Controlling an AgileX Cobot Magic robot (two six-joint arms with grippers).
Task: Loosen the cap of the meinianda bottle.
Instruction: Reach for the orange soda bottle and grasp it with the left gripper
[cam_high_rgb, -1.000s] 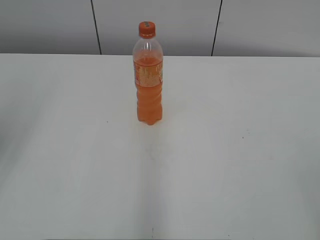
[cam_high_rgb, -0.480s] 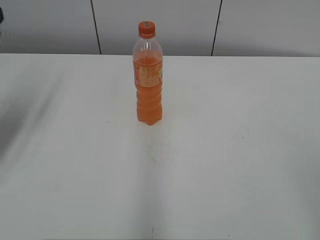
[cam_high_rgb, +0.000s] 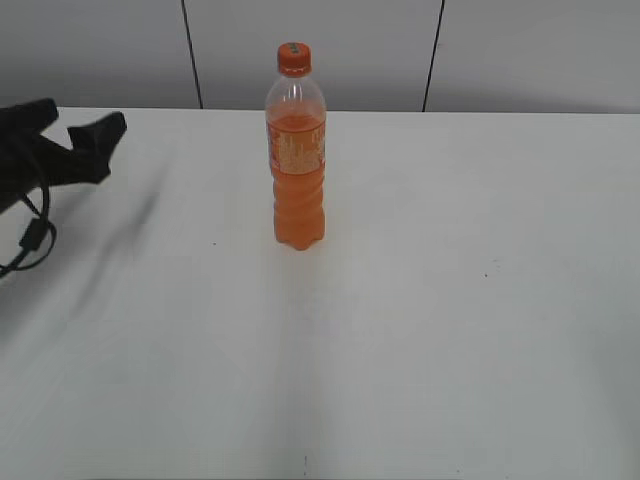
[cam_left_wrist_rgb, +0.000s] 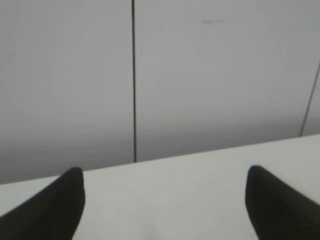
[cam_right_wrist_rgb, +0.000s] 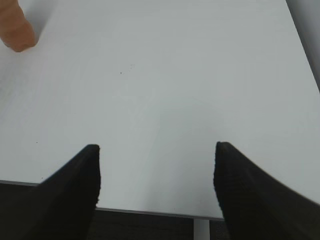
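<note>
The meinianda bottle (cam_high_rgb: 297, 160) stands upright on the white table (cam_high_rgb: 450, 300), toward the back and a little left of centre. It holds orange liquid, and the orange cap (cam_high_rgb: 294, 58) sits on its neck. My left gripper (cam_high_rgb: 75, 125) hangs at the far left, well apart from the bottle, open and empty. In the left wrist view the left gripper (cam_left_wrist_rgb: 164, 170) frames only table and wall. My right gripper (cam_right_wrist_rgb: 156, 146) is open and empty over the table's near edge. In that view only the bottle's base (cam_right_wrist_rgb: 15, 30) shows, at the top left. The exterior view does not show the right gripper.
A grey panelled wall (cam_high_rgb: 320, 50) runs behind the table's far edge. A black cable (cam_high_rgb: 30, 235) loops below the left arm. The table's near edge (cam_right_wrist_rgb: 150, 212) lies under my right fingers, and its right edge (cam_right_wrist_rgb: 305, 50) is close by.
My left gripper has come into the exterior view from the left edge, where before only its shadow showed. The bottle has not moved.
</note>
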